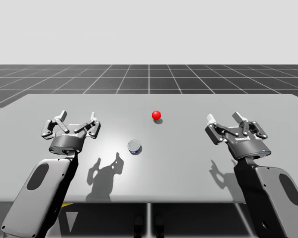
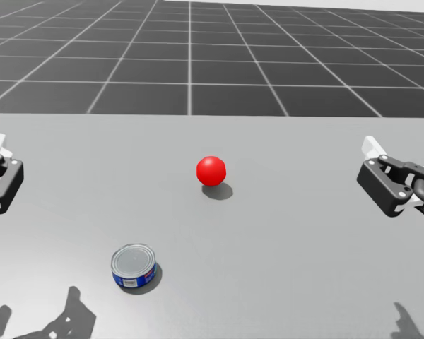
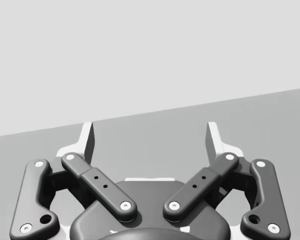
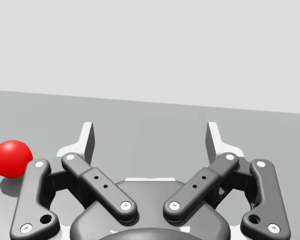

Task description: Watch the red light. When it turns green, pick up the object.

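My left gripper [image 1: 78, 116] hangs over the left side of the table [image 1: 188, 163]. Its two fingers are wide apart and there is nothing between them.

A bit to the right of it sits the thing I have to pick up: a short round blue can [image 2: 133, 266] with a silver top. It stands upright on the table, near my edge, and nothing touches it. It is closer to my left gripper than to my right one.

Farther back and a little more to the right is the light [image 2: 211, 171], a small ball on the table. It is red, not green.

On the right side my right gripper [image 1: 223, 117] hangs over the table, well apart from the can. Its fingers are wide apart too and hold nothing.

So I think this is the waiting step. Both arms should keep off the can and I should watch the ball. When it goes green, my left gripper looks like the best one to reach over. The can is low, so the fingers must go down close to the table, one on each side, and then squeeze.
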Available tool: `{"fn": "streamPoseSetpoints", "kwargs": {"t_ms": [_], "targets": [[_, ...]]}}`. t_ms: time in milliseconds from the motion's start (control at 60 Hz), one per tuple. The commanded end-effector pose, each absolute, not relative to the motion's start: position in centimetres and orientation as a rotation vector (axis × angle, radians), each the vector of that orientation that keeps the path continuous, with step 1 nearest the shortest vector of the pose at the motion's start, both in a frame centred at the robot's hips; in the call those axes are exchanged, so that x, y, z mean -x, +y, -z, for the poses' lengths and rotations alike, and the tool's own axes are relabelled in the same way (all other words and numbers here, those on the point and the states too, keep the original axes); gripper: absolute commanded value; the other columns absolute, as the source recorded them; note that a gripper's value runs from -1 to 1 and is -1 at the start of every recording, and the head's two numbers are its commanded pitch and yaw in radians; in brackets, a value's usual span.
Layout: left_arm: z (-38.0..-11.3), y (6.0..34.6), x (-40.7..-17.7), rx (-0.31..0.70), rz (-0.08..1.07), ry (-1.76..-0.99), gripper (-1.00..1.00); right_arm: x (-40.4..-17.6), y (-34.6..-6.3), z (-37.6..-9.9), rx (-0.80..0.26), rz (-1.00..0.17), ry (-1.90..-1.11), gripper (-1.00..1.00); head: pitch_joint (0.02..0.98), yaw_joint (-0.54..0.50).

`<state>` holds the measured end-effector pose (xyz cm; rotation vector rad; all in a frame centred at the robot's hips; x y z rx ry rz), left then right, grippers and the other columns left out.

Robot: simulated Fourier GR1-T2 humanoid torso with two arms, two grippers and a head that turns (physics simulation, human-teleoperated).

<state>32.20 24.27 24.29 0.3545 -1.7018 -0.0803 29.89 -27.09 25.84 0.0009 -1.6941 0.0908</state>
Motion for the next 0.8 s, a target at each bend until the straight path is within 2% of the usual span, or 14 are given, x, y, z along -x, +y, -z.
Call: {"fn": "streamPoseSetpoints", "kwargs": {"t_ms": [17, 667, 800], "targets": [[-24.22, 24.23, -32.24, -0.359, 0.087, -1.698, -1.00, -29.87, -27.06, -25.85, 0.000, -0.092, -1.696, -1.00, 0.599, -0.07], [-24.14, 24.12, -32.22, -0.357, 0.098, -1.693, -1.00, -29.81, -27.12, -25.91, 0.002, -0.096, -1.704, -1.00, 0.603, -0.07], [-24.14, 24.09, -32.16, -0.355, 0.096, -1.691, -1.00, -29.79, -27.10, -25.91, 0.001, -0.099, -1.703, -1.00, 0.654, -0.03]]}}
